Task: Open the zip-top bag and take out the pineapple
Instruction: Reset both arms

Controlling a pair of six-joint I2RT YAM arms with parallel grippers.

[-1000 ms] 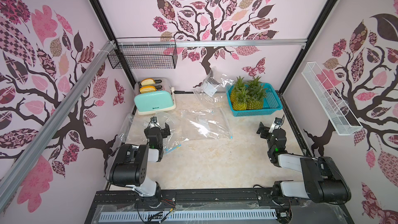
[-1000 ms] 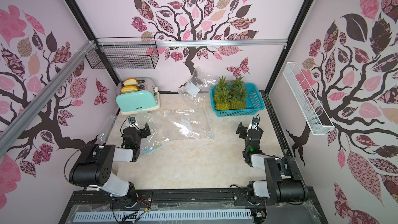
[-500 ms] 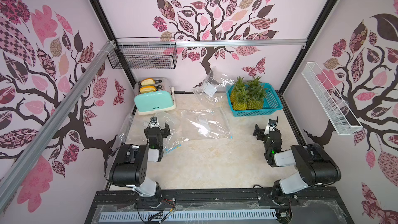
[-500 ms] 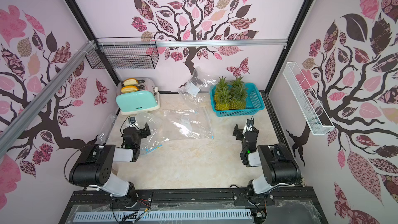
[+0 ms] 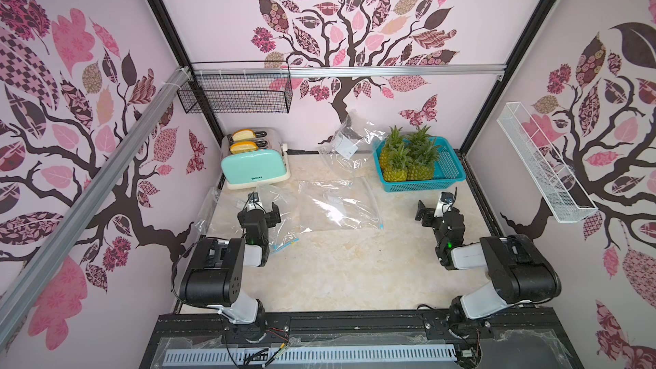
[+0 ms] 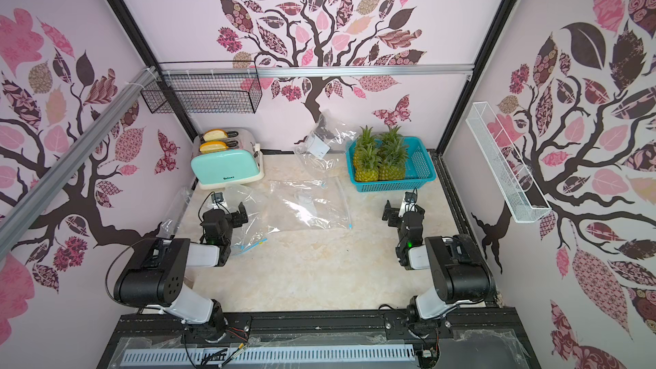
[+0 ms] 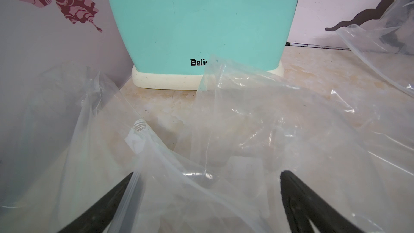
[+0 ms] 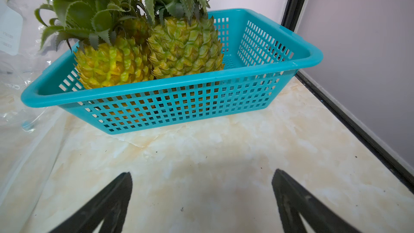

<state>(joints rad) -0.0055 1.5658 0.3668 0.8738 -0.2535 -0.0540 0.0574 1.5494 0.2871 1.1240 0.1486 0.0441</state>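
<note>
step: looks like wrap-up to me; I see no pineapple in any bag, so nothing left to unzip or pull.
pineapples (image 5: 408, 157): all upright in teal basket (image 5: 451, 172), back right of tabletop (image 5: 337, 271); scaly rind, spiky crowns.
bags: clear, thin, crinkly film; flat bag (image 5: 340, 204) mid-tabletop, crumpled bag (image 7: 235, 142) under left arm, both look empty.
left end effector (image 7: 206, 189): jaws apart, low over crumpled bag, holding nothing.
right end effector (image 8: 201, 189): jaws apart over bare marble-look top, near basket, empty.
next: prob. park both arms, w/o snagging film.
</note>
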